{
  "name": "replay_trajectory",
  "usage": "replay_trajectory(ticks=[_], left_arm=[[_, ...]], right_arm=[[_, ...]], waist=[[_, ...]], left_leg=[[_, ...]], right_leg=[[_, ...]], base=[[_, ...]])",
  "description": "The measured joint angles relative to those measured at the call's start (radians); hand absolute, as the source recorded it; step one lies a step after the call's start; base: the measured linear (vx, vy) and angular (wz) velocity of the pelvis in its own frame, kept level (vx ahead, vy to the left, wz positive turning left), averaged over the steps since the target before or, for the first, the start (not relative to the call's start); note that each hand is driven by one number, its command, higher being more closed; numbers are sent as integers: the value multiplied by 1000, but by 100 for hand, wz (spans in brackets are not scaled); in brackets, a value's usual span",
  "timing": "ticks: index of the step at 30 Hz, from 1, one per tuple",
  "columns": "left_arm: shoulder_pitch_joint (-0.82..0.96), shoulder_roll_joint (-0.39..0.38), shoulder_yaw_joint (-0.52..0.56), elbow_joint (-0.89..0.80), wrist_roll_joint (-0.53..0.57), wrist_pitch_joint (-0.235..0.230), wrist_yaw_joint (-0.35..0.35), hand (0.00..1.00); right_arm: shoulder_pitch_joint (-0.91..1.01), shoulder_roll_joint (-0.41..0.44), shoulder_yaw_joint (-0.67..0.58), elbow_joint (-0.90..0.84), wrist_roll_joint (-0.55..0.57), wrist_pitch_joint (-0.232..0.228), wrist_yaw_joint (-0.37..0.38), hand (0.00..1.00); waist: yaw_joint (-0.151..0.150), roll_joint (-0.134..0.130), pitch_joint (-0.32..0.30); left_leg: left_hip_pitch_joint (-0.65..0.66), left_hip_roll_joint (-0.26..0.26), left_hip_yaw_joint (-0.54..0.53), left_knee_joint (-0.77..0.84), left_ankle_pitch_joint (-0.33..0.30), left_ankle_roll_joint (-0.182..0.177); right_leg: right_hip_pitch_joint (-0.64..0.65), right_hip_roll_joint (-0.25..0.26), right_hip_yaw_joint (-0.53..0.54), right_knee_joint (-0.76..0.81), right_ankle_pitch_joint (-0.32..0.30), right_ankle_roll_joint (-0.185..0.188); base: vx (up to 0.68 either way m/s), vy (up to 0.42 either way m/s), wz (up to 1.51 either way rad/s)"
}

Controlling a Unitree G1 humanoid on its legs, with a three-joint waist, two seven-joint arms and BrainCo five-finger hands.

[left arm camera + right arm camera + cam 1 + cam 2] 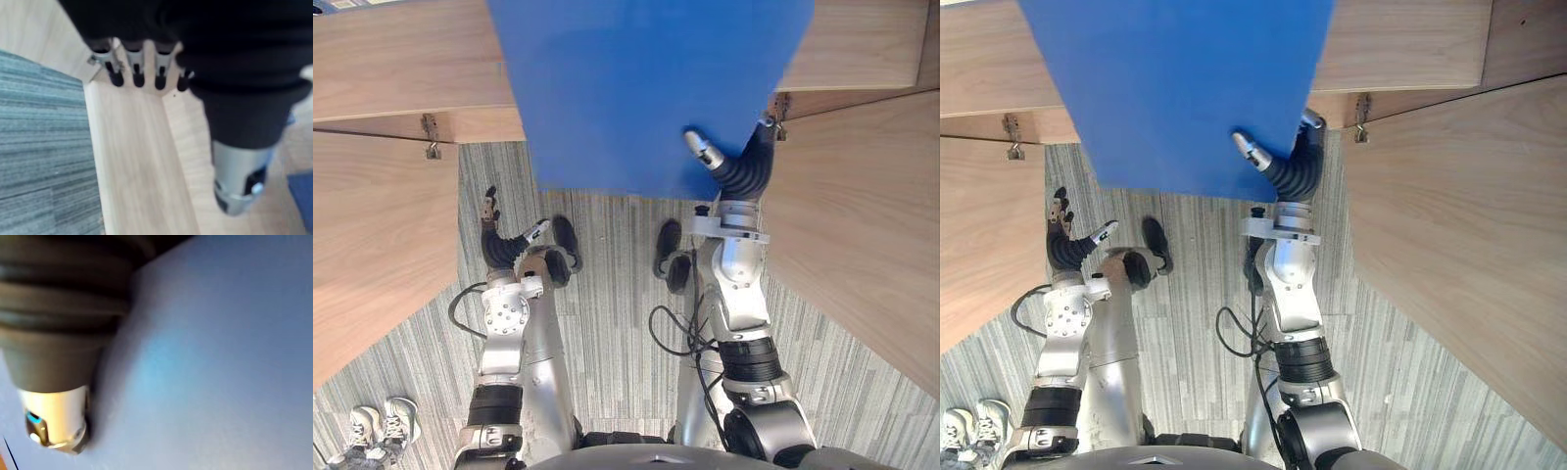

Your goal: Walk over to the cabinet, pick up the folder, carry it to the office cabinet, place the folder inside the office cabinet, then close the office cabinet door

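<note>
I see the flat blue folder (646, 88) straight ahead of me, its long axis pointing forward into the light-wood office cabinet (401, 69), its far end seemingly over the shelf. My right hand (739, 168) pinches its near right corner, thumb on top, so I judge the push goes straight ahead. My left hand (497, 240) hangs lower, fingers straight and empty, beside the open left door (372, 245).

This looks like an office. The floor is grey striped carpet tile (617, 323), the low-pile commercial kind. At the far side stands a light wood-laminate cabinet (401, 59) with small metal hinges (432, 132), its plain flat left door (372, 235) and right door (862, 225) standing open. A flat blue folder (636, 88) is held in front of it. A person's white sneakers (386, 426) show at the near left.
</note>
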Motion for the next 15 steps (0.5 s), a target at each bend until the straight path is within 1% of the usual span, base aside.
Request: replay_trajectory(ticks=[1,5,7,8,10,12,15], left_arm=[[0,0,1,0,0,2,1,0],[-2,1,8,0,-1,8,2,0],[-6,1,8,0,-2,9,2,0],[-6,1,8,0,-2,9,3,0],[-6,1,11,0,-5,11,4,0],[-13,0,13,0,-16,16,5,0],[-33,1,19,0,-23,26,14,0]], right_arm=[[-10,4,-13,0,44,-15,0,100],[-54,9,-53,0,131,-35,-2,100],[-92,9,-79,0,200,-54,-4,100],[-102,10,-85,0,212,-56,-5,100],[-152,10,-100,2,283,-67,-17,100],[-199,10,-117,22,325,-79,-36,100],[-265,9,-132,64,397,-80,-52,100]], waist=[[0,0,0],[0,0,0],[-1,0,-1],[0,0,-1],[-1,0,-2],[-3,0,-2],[-1,0,-2]], left_leg=[[-5,1,0,2,0,0],[-24,4,-5,16,-1,1],[-34,4,-5,19,0,1],[-35,4,-6,20,0,1],[-45,7,-8,31,0,1],[-51,8,-14,42,0,1],[-52,15,-17,52,-2,1]], right_leg=[[-4,0,0,2,0,0],[-20,2,-2,14,0,-1],[-32,1,-2,19,1,-3],[-34,1,-2,20,1,-3],[-42,3,-1,29,0,-5],[-46,4,-3,40,-2,-8],[-47,8,-4,53,-4,-12]], base=[[-49,-13,1],[-41,-2,-1],[-35,0,0],[-31,-2,-1],[-14,-1,-2],[0,0,0],[-43,-11,-1]])
